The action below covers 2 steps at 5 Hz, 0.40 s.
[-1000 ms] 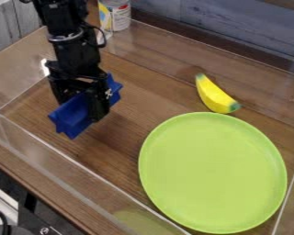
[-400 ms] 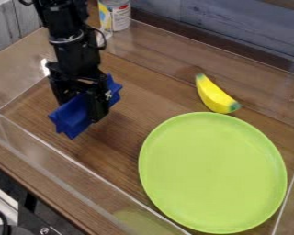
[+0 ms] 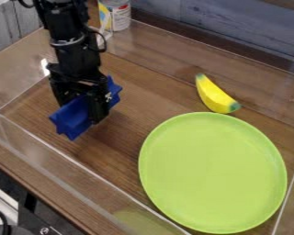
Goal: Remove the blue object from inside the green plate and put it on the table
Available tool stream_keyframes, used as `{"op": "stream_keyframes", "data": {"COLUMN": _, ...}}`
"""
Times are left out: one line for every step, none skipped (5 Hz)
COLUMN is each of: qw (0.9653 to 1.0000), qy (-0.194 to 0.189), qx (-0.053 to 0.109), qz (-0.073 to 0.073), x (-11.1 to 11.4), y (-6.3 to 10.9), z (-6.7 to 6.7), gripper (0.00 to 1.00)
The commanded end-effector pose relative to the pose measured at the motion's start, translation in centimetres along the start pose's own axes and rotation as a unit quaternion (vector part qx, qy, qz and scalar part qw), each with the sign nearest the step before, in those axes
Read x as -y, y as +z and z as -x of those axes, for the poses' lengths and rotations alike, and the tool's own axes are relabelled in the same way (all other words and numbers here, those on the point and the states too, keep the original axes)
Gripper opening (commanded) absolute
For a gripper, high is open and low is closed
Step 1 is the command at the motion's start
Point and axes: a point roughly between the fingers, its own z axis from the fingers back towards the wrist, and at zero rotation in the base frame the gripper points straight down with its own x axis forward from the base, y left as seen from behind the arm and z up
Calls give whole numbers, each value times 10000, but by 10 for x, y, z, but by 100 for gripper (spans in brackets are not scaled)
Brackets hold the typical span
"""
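Note:
The blue object point(image 3: 73, 117) is at the left of the table point(image 3: 162, 64), its lower end down at the wood surface, well apart from the green plate point(image 3: 212, 170). My gripper point(image 3: 81, 99) comes straight down over it, with a black finger on each side of its middle, shut on it. A blue corner sticks out to the right of the fingers. The green plate lies at the front right with nothing on it. Whether the blue object's underside fully rests on the table is hidden by the fingers.
A yellow banana point(image 3: 215, 93) lies just behind the plate. A can point(image 3: 113, 14) stands at the back, behind the arm. Clear acrylic walls point(image 3: 39, 174) run along the front left and right edges.

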Motion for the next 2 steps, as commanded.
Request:
{"op": "stream_keyframes", "data": {"qw": 9999, "qy": -3, "qx": 110, "qz": -80, "x": -3, "y": 4, "z": -3, "gripper": 100}}
{"op": "stream_keyframes", "data": {"qw": 9999, "qy": 14, "qx": 94, "qz": -85, "x": -3, "y": 0, "z": -3, "gripper": 100}}
